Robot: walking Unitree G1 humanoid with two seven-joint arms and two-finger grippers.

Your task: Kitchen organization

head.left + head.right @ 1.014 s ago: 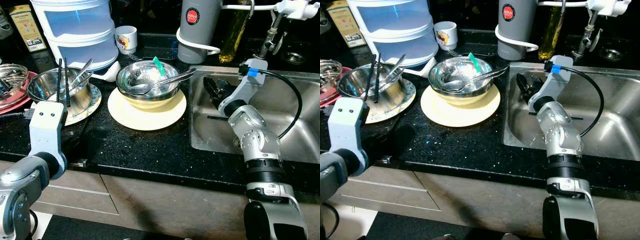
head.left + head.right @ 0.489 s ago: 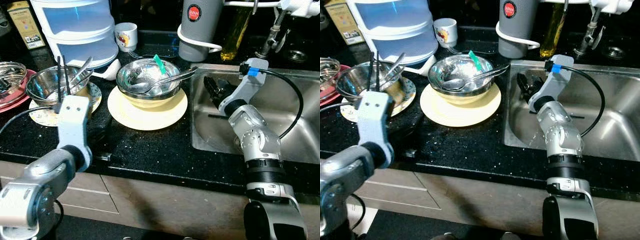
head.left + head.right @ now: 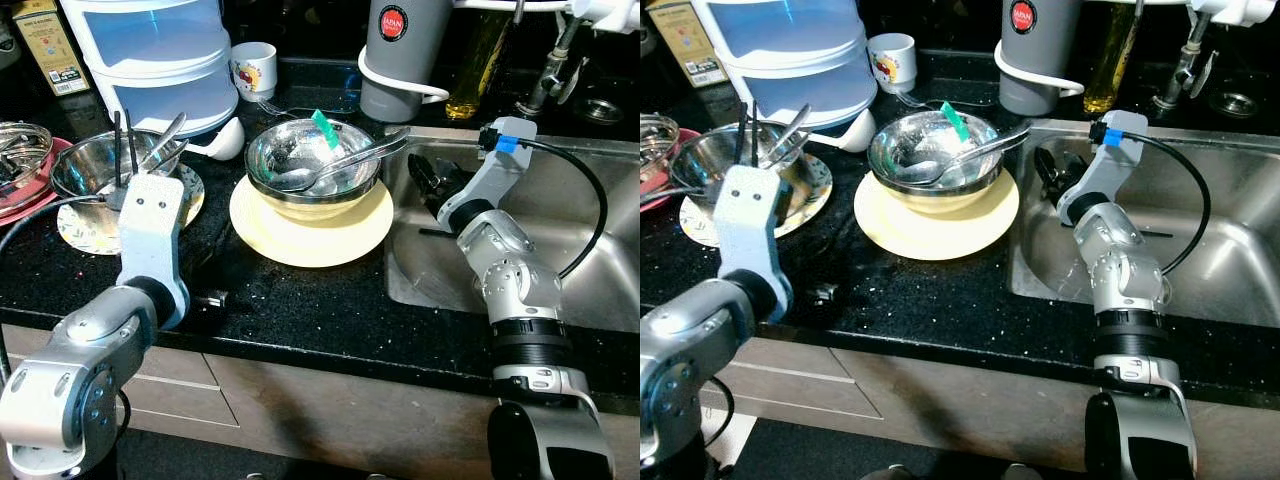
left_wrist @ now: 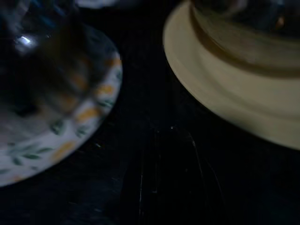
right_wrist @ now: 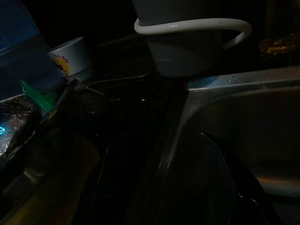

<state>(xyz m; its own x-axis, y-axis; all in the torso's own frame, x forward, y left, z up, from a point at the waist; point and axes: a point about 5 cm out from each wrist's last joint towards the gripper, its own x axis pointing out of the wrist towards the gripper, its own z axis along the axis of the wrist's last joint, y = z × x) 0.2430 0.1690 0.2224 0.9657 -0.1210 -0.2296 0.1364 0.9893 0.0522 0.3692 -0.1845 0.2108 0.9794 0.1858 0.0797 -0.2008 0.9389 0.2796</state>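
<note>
Crowding the black worktop [image 3: 300, 300] are two steel bowls, one [image 3: 312, 165] on a yellow plate [image 3: 310, 225] holding a spoon [image 3: 345, 165], the other [image 3: 95, 170] on a patterned plate [image 3: 85, 225] with utensils. A bare strip runs along the front edge. The left tool [image 4: 164, 183] lies low between both plates, its opening impossible to tell; the right tool [image 3: 432, 180] reaches over the sink [image 3: 590, 290] rim, fingers apart.

A home kitchen was in view: a black speckled countertop [image 3: 300, 290] at centre held used steel bowls [image 3: 312, 165] and plates [image 3: 310, 220], with a stainless sink [image 3: 590, 270] and tap [image 3: 555, 60] at right.
</note>
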